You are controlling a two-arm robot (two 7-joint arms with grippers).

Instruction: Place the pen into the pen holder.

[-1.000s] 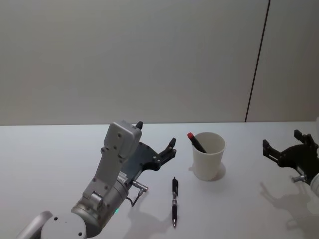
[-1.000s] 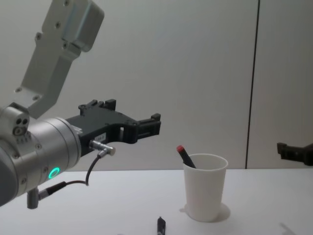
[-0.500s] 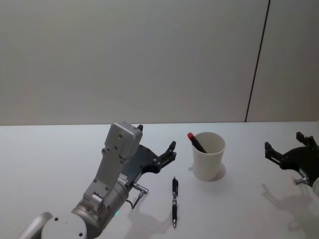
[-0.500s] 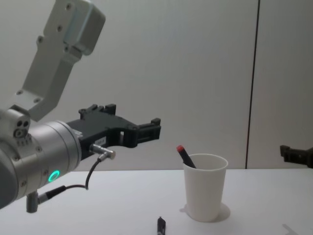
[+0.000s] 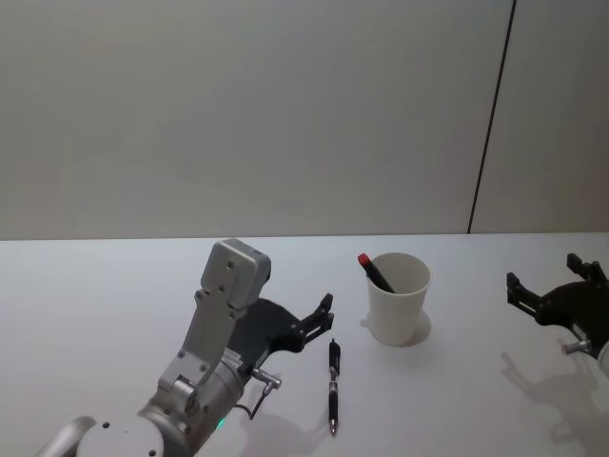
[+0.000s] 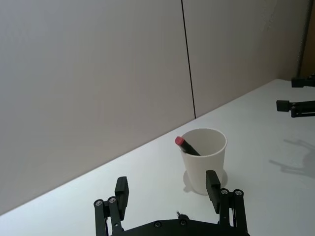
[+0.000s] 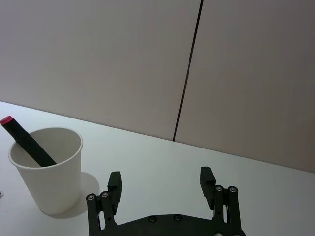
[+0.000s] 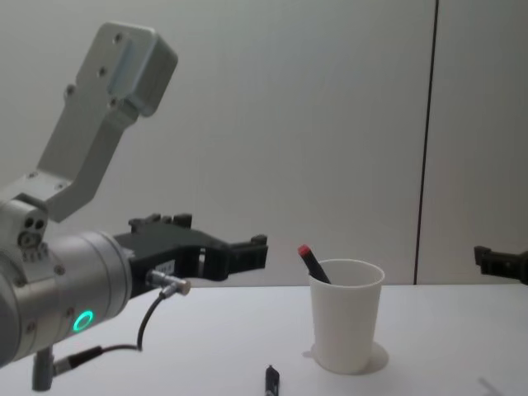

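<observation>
A slim black pen [image 5: 333, 386] with a silvery middle band lies flat on the smooth white worktop [image 5: 105, 305], near the upright, tapered paper-cup pen holder [image 5: 399, 303], in which a red-capped pen [image 5: 375, 270] leans. The left hand [image 6: 167, 189] hovers beside the lying pen, its black fingers spread. The right hand [image 7: 161, 181], also spread, hangs well to the right.

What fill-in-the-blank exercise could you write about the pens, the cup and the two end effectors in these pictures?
1. The pen holder is a white paper ____.
2. A second pen leaning inside it has a ____ cap.
3. The black pen lies on the table, on the robot's ____ of the pen holder.
4. The left end effector and the right end effector both have their fingers ____.
Missing words: cup; red; left; open.
</observation>
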